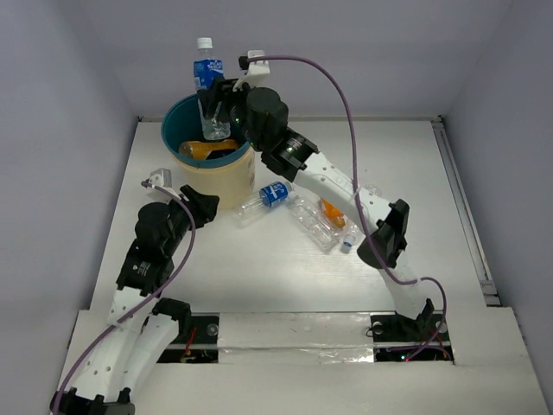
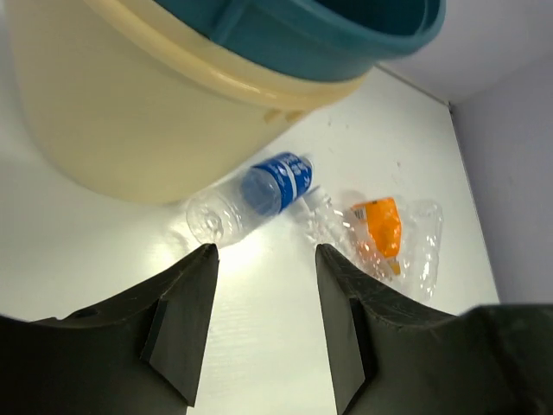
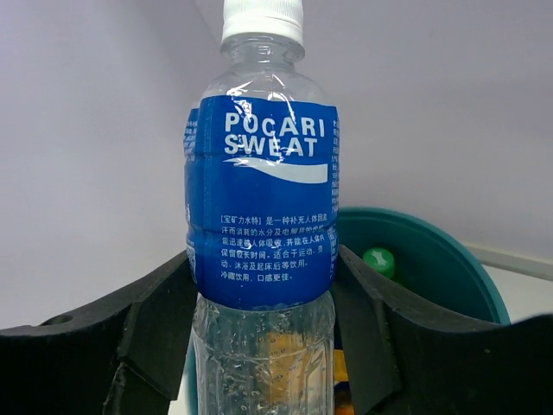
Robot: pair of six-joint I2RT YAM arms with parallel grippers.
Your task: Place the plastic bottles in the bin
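**Bottle (image 1: 207,69) over bin (image 1: 170,125): drop comes next**

Our right claw (image 3: 263,294) clamps the bottle upright by its blue-labelled middle, above the teal-rimmed bin. We judge the next move needs only an opening of that claw. Our left claw (image 2: 263,259) hangs open, empty, near a second bottle (image 2: 259,194) lying on the glossy white table (image 1: 389,156) just beside the bin's cream wall, by crushed bottles (image 2: 419,233) of crinkled plastic.

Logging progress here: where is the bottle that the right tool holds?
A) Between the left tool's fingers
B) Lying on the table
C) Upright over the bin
C: the right tool grips the blue-labelled bottle upright, cap up, over the bin and its teal opening.
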